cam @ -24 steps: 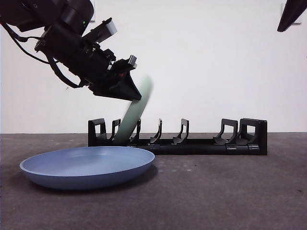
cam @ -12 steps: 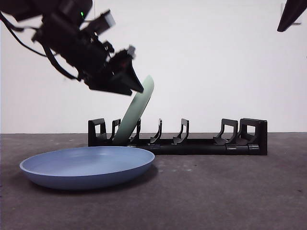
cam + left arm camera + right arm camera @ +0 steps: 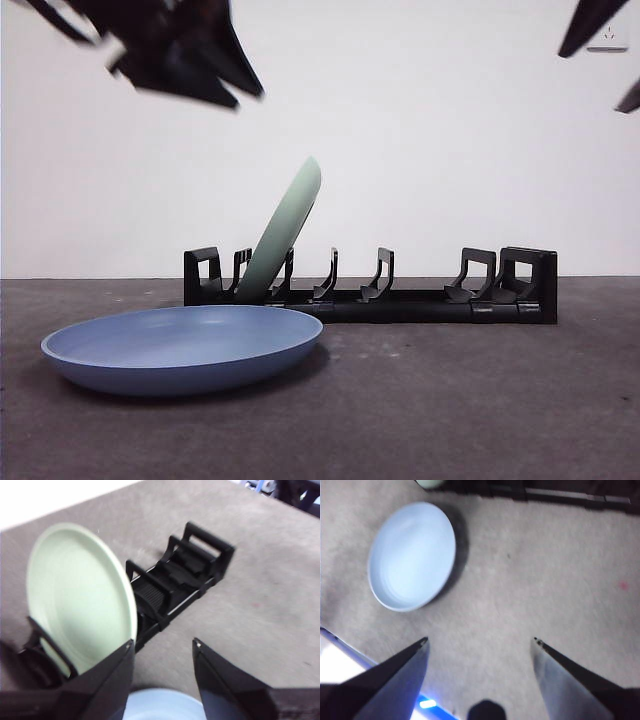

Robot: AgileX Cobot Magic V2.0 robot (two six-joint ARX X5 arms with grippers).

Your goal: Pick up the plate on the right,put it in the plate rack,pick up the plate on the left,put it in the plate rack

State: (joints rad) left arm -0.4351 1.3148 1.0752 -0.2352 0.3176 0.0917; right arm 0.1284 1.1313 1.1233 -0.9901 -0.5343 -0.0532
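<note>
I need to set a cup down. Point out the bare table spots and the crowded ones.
Bare table lies right of the blue plate, in front of the plate rack. Rack slots right of the leaning green plate stand empty. It is crowded at the rack's left end, with the left gripper above.

The motion-blurred left gripper (image 3: 215, 70) is cut off by the front view's top edge.

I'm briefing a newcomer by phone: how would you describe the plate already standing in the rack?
Find the long black plate rack across the back of the table. Near its left end, as the front view shows it, the green plate stands on edge, leaning between prongs. The blue plate lies flat in front of the rack.
</note>
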